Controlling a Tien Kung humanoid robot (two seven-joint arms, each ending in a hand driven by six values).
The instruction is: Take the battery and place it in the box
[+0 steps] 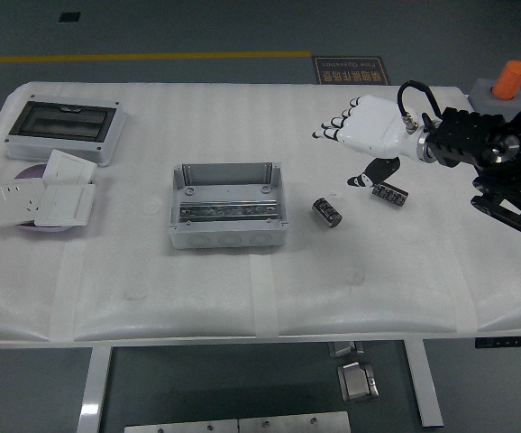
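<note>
Right hand hovering over the table's far right, fingers spread, holding nothing; battery lying on the table just right of the open grey box. Reach step seems underway; next move calling for lowering toward the battery and closing around it

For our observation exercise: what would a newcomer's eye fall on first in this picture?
Most striking is the white right robot hand, fingers spread, hovering above the table's far right part. Below it lie two small dark batteries, and the open grey box sits mid-table. An orange-topped button stands at the far right corner.
</note>
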